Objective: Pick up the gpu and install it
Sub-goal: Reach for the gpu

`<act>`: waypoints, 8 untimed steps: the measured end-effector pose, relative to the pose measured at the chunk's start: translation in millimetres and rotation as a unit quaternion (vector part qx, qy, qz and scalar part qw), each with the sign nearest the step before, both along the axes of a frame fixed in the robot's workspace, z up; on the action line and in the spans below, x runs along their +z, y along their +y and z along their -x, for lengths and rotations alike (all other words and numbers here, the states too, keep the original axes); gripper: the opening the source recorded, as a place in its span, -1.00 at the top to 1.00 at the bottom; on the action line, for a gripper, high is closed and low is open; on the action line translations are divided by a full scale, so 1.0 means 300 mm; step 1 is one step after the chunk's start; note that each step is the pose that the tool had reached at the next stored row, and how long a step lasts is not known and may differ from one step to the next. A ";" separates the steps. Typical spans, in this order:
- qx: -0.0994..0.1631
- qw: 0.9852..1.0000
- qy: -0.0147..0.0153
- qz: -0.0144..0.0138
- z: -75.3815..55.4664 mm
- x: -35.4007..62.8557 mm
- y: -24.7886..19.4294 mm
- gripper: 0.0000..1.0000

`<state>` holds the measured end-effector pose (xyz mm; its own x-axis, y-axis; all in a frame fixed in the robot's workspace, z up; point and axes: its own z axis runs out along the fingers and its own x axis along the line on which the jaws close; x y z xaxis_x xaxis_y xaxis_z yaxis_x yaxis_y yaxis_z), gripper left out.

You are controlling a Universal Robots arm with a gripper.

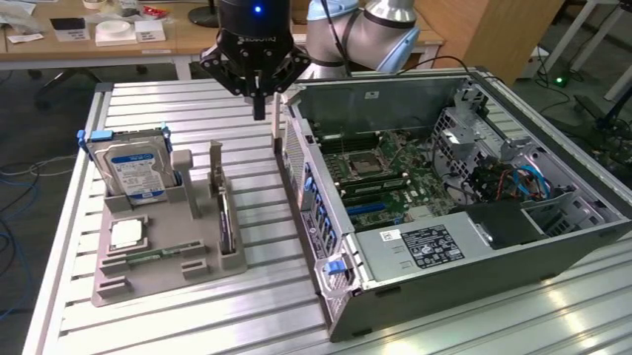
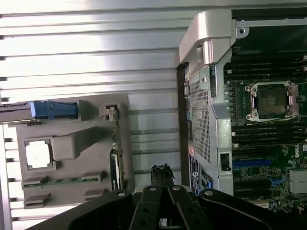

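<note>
The gpu [image 1: 226,218] stands on its edge in a slot of the grey holder [image 1: 168,277] on the exterior view's left, so it shows as a thin dark strip. From the wrist it is a narrow edge-on card [image 2: 115,158]. My gripper [image 1: 259,112] hangs above the slatted table between the holder and the open computer case [image 1: 326,244], beyond the gpu's far end and clear of it. Its black fingers [image 2: 158,175] are pressed together with nothing between them. Inside the case the motherboard [image 1: 380,174] lies exposed, with a blue slot [image 2: 252,163].
The holder also carries a silver hard drive with a blue label [image 1: 138,174], a small square chip [image 2: 38,155] and a green memory stick [image 2: 62,180]. The case's rear panel [image 2: 201,120] stands close beside the gripper. Desks with clutter stand behind the table.
</note>
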<state>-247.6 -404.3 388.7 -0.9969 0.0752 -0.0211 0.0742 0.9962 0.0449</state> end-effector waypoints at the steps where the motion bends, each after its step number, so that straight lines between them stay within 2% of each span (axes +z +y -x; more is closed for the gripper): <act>1: 0.000 1.000 0.000 0.000 0.004 0.000 0.000 0.79; 8: 0.000 1.000 0.000 0.000 0.035 -0.002 -0.001 0.79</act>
<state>-258.0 -404.6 388.2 -0.9970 0.0753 -0.0202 0.0744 0.9962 0.0448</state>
